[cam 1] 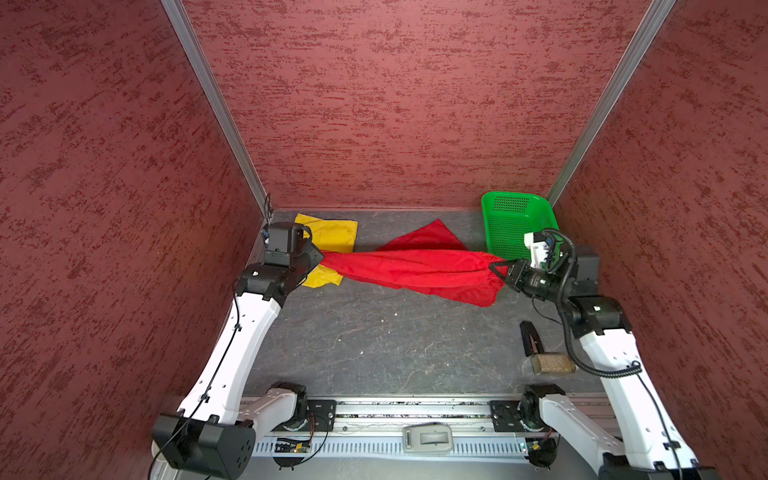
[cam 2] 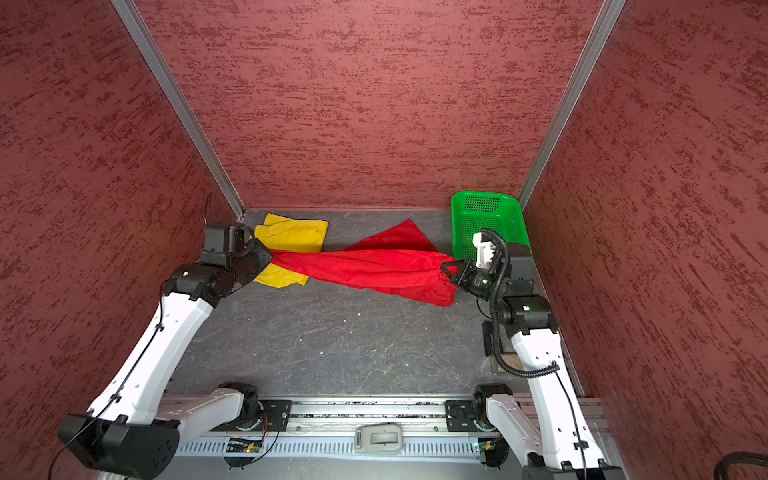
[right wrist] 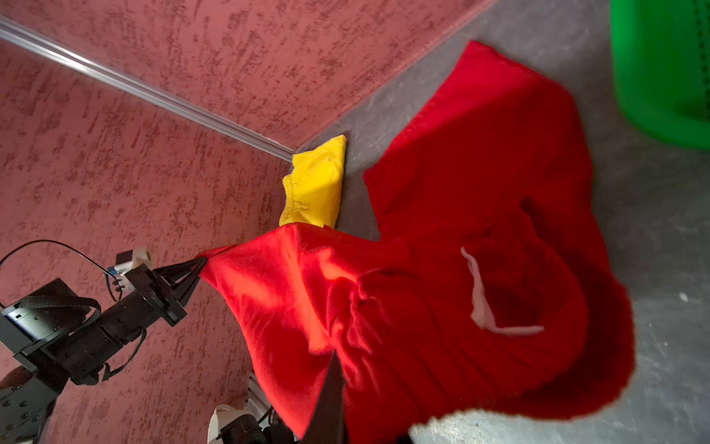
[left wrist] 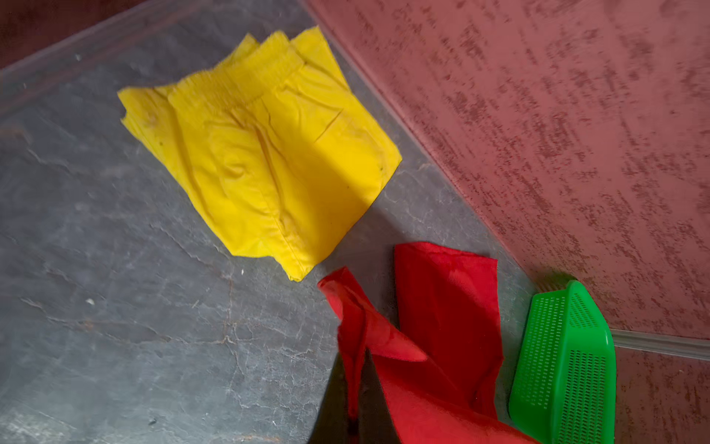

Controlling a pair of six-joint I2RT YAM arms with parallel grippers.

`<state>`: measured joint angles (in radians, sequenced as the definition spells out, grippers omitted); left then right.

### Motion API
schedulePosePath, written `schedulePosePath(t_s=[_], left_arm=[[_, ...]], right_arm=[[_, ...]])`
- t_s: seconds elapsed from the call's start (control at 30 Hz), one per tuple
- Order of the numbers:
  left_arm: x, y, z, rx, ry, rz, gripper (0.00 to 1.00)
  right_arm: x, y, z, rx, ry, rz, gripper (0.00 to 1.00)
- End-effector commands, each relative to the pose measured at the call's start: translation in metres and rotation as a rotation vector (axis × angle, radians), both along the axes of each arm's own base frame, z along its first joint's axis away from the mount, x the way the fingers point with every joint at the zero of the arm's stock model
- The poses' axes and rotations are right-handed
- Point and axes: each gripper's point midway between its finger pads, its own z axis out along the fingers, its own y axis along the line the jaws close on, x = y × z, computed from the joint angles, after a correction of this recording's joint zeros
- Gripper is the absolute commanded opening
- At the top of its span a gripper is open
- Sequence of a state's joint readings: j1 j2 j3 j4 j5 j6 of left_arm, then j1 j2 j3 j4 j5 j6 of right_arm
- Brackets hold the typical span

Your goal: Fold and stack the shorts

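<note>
While our left gripper (cam 1: 321, 254) and right gripper (cam 1: 498, 266) each clamp 1 end, the red shorts (cam 1: 415, 270) span crosswise between them.

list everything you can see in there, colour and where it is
red shorts: 1, bright red, stretched across the back of the table between both grippers
yellow shorts: 1, bright yellow, folded flat, back left corner
basket: 1, green, perforated, back right corner
black object: 1, black, right edge of the table; kind unclear
block: 1, brownish, beside the black object
table: 1, grey, veined
left gripper: 1, black, shut on the red shorts
right gripper: 1, black, shut on the red shorts
</note>
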<state>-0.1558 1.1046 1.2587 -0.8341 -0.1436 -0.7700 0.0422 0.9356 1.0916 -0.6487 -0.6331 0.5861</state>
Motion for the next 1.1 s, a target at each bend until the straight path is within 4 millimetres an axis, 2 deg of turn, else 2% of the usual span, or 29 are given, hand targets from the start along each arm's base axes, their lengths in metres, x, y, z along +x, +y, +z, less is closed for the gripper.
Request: schedulePosePath(t_s=[0.0,0.1,0.27,0.4,0.5,0.6,0.67,0.83,0.93,1.03,1.07], left_arm=[[-0.016,0.014,0.038,0.157,-0.059,-0.02,0.0],[-0.029,0.016,0.081,0.197,-0.161,-0.045,0.0],[-0.058,0.027,0.142,0.255,-0.303,-0.035,0.0],[-0.073,0.034,0.174,0.317,-0.357,-0.03,0.0],[-0.074,0.041,0.189,0.377,-0.374,-0.012,0.0],[-0.062,0.045,0.197,0.436,-0.373,-0.007,0.0],[-0.046,0.043,0.197,0.461,-0.355,-0.023,0.0],[0.011,0.036,0.187,0.469,-0.315,-0.08,0.0],[0.045,0.031,0.193,0.448,-0.342,-0.102,0.0],[0.073,0.031,0.214,0.441,-0.401,-0.105,0.0],[0.08,0.031,0.223,0.436,-0.43,-0.106,0.0]], right_arm=[[-0.008,0.006,0.053,-0.043,-0.15,0.077,0.0],[-0.023,0.011,0.096,-0.053,-0.244,0.133,0.0],[-0.06,0.018,0.169,-0.058,-0.406,0.204,0.0],[-0.074,0.017,0.203,-0.075,-0.454,0.201,0.0],[-0.064,0.013,0.212,-0.087,-0.44,0.169,0.0],[-0.037,0.014,0.204,-0.064,-0.381,0.162,0.0],[-0.016,0.021,0.194,-0.035,-0.346,0.185,0.0],[0.041,0.044,0.172,-0.054,-0.32,0.218,0.0],[0.083,0.061,0.166,-0.06,-0.327,0.24,0.0],[0.119,0.074,0.175,-0.066,-0.372,0.254,0.0],[0.127,0.074,0.186,-0.07,-0.404,0.251,0.0]])
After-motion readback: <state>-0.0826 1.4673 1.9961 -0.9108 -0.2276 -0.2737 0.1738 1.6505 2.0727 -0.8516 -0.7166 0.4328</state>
